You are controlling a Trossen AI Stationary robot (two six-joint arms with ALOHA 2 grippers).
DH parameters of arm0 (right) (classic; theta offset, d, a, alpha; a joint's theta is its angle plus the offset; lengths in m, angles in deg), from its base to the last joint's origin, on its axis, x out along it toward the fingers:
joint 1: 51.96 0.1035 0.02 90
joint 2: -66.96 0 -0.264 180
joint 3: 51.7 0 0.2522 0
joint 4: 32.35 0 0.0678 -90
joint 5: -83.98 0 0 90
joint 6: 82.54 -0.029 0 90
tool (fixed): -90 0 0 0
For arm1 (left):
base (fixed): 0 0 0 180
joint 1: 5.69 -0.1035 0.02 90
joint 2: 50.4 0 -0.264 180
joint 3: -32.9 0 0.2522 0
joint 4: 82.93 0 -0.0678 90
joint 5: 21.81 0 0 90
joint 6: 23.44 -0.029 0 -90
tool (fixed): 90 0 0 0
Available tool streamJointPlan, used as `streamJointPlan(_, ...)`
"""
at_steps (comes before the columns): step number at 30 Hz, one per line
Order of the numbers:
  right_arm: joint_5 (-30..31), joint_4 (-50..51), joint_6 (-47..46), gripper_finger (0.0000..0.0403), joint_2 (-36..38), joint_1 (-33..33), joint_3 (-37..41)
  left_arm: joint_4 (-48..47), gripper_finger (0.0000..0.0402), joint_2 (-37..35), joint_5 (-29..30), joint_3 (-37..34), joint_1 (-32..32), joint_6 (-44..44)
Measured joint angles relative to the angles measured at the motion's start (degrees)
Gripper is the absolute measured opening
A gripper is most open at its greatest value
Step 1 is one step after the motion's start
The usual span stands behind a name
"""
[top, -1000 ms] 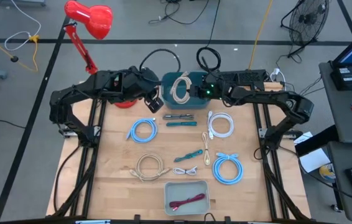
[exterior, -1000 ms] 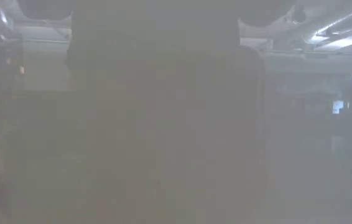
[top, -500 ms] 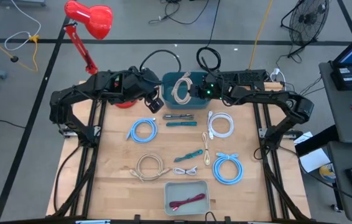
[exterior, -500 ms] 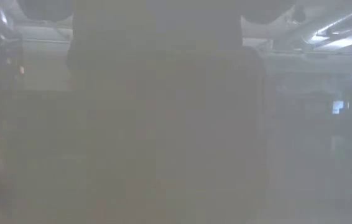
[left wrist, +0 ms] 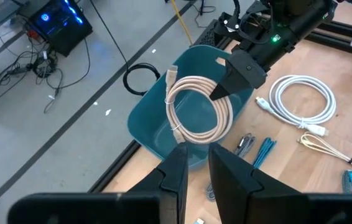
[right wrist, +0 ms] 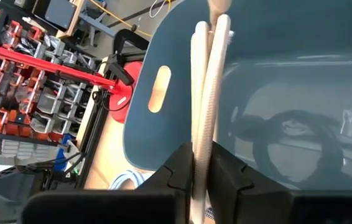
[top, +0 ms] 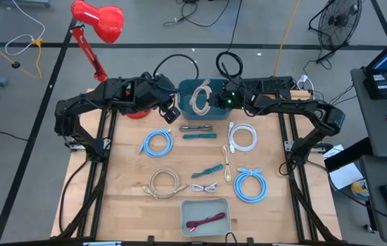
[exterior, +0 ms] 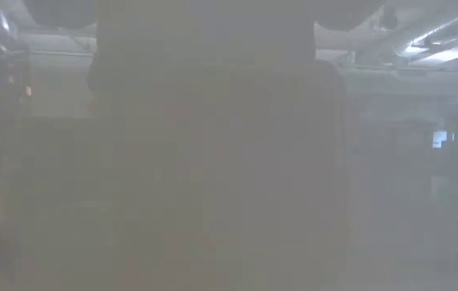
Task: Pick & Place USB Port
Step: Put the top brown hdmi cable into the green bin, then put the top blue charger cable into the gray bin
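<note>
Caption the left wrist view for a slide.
Right hand holds a beige cable over the teal bin.

Cable over bin, btwn tools.

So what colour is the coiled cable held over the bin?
Beige, clearest in the left wrist view: the cable hangs over the teal bin.

The whole wooden table was seen from above. The low view was blocked by something close. A teal plastic bin was shown closely by both wrist views.
</note>
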Motion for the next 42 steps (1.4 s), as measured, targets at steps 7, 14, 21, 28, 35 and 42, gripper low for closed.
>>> streamJointPlan(7,-0.01,0.27,1.31,0.0065,0.0,-0.04,0.0,0.09,0.0067,0.0,0.0,0.0,0.74,1.01)
streamJointPlan(14,-1.49,0.24,3.02,0.0092,0.02,-0.04,0.0,0.09,0.0067,0.02,0.02,0.0,1.47,1.71)
streamJointPlan(21,-1.59,0.27,3.47,0.0115,0.02,-0.02,0.0,0.07,0.0067,0.02,0.04,0.0,1.54,2.12)
streamJointPlan(28,-6.46,-1.42,2.01,0.0134,0.02,0.0,0.0,0.07,0.0067,0.02,0.05,0.0,1.54,1.85)
streamJointPlan(35,-10.86,-3.6,0.48,0.0135,0.85,0.0,0.02,0.07,0.0067,0.02,0.46,0.0,1.54,1.2)
streamJointPlan(42,-15.72,-11.33,0.4,0.0134,3.42,-0.22,0.02,0.43,0.0067,0.04,0.59,0.0,1.45,-0.1)
